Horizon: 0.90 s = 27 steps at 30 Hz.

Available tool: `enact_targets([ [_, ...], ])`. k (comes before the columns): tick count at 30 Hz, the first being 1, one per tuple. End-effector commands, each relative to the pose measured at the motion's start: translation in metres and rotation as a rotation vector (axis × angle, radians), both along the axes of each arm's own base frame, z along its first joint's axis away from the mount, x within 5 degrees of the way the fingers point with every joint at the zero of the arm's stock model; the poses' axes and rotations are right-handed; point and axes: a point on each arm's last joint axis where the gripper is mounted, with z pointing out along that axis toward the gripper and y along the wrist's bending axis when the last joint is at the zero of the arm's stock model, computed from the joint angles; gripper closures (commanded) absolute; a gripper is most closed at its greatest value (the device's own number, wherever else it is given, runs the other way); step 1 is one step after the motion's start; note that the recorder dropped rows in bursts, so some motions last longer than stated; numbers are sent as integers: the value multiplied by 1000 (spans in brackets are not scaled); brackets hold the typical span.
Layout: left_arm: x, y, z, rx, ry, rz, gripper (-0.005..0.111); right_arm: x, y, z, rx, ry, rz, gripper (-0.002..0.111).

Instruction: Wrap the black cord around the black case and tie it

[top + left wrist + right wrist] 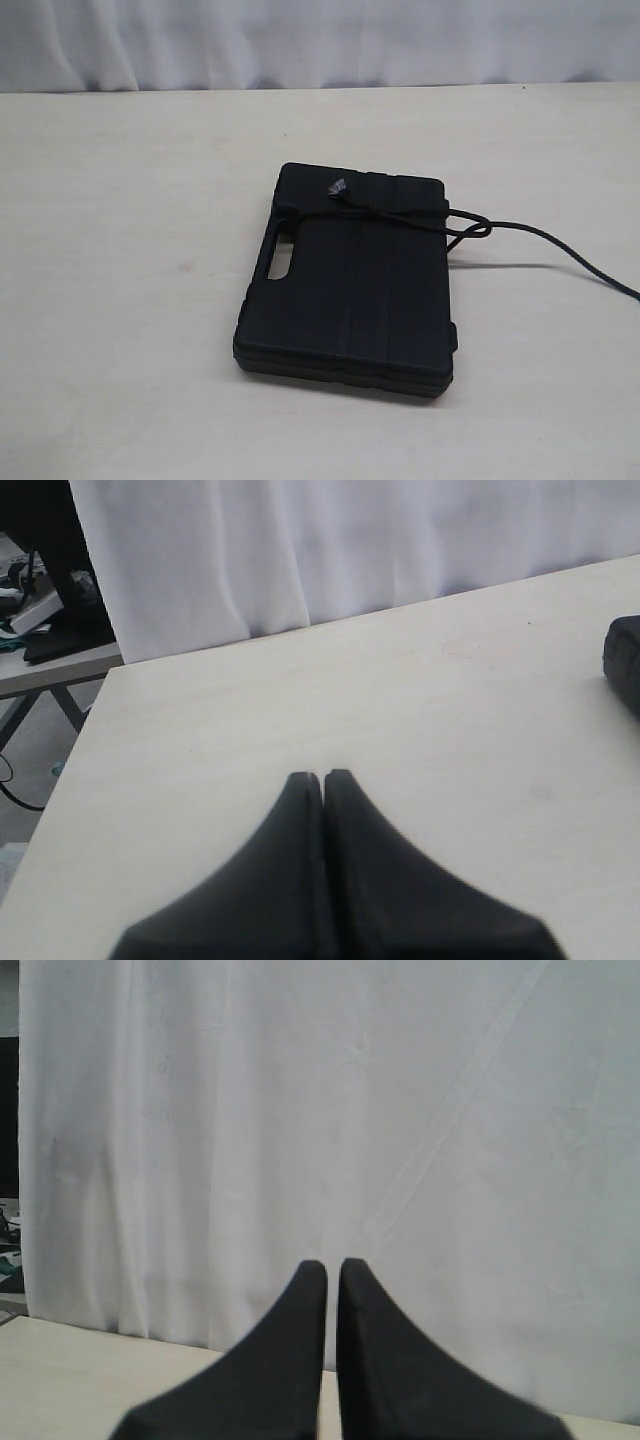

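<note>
The black case lies flat in the middle of the table, its handle cutout on the left side. The black cord crosses the case's far end, is knotted on the lid with a frayed tip beside the knot, makes a small loop off the right edge and trails away to the right. Neither gripper shows in the exterior view. My left gripper is shut and empty above bare table, with a corner of the case far off to one side. My right gripper faces the curtain, its jaws together but for a thin slit, holding nothing.
A white curtain hangs behind the pale table. In the left wrist view the table's edge drops off to a floor with a second table and clutter beyond.
</note>
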Motion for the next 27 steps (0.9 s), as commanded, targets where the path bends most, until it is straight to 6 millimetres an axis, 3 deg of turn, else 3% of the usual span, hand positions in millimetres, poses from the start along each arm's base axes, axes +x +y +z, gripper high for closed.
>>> enact_targets([
  [1,0,0,0,-6,-4,0,107,-1,-2,0,-12,-24,-18,104],
  [5,0,0,0,-6,-4,0,107,1,-9,-8,60,-68,-90,104],
  [9,0,0,0,-6,-4,0,107,6,-16,-35,165,-59,-154,104],
  [17,0,0,0,-6,-4,0,107,9,-22,-77,190,-55,-216,104],
  [25,0,0,0,-6,-4,0,107,1,-22,-121,164,-280,-204,104],
  [27,0,0,0,-3,-4,0,107,-2,-22,-119,174,-344,-200,104],
])
